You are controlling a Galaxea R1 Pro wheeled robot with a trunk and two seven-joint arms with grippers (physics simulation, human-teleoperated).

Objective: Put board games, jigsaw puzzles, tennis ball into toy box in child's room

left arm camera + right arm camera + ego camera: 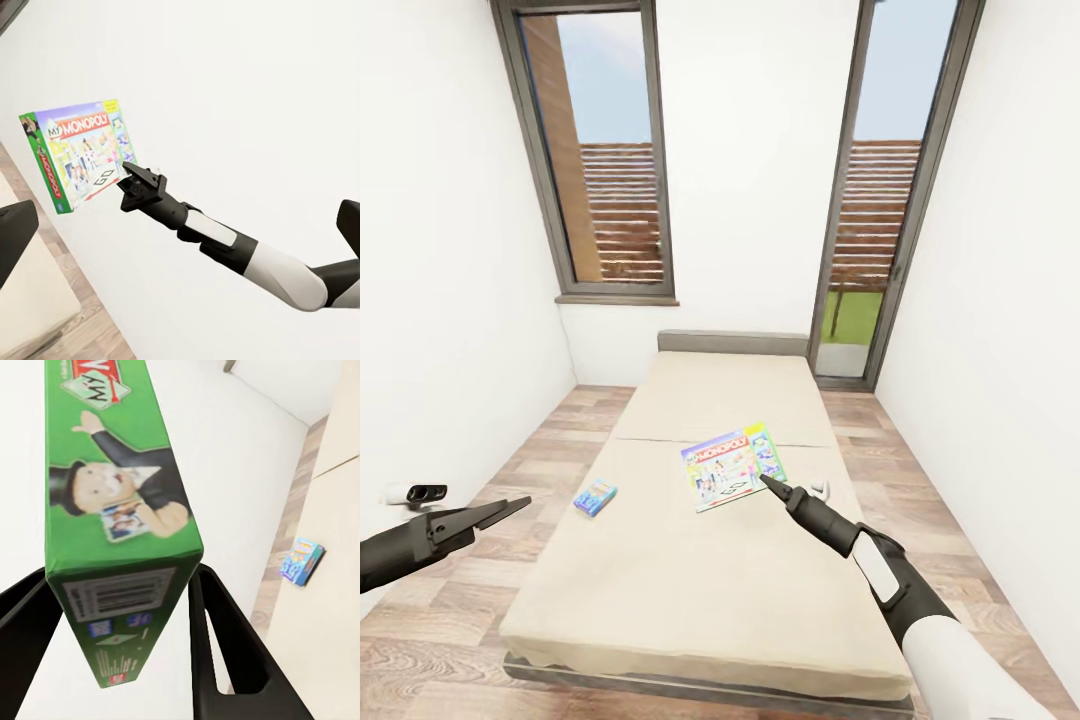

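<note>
On the beige bed [710, 600] two board games show. A pale and green "My Monopoly" box [733, 467] is pinched at its near edge by my right gripper [768, 483] and held a little above the mattress. In the left wrist view the box [75, 154] hangs tilted off the right gripper [129, 176], against the white wall. The right wrist view has its green side [112, 472] clamped between both fingers [217, 645]. A small blue game box [595, 497] [301, 561] lies flat near the bed's left edge. My left gripper [510, 507] hovers open beside the bed, left of the blue box.
The bed fills the middle of a narrow white-walled room, with strips of wood floor [550, 440] on both sides. Two tall grey-framed windows [605, 150] stand behind the grey headboard [732, 343]. A small white and black camera [415, 492] sits on my left arm.
</note>
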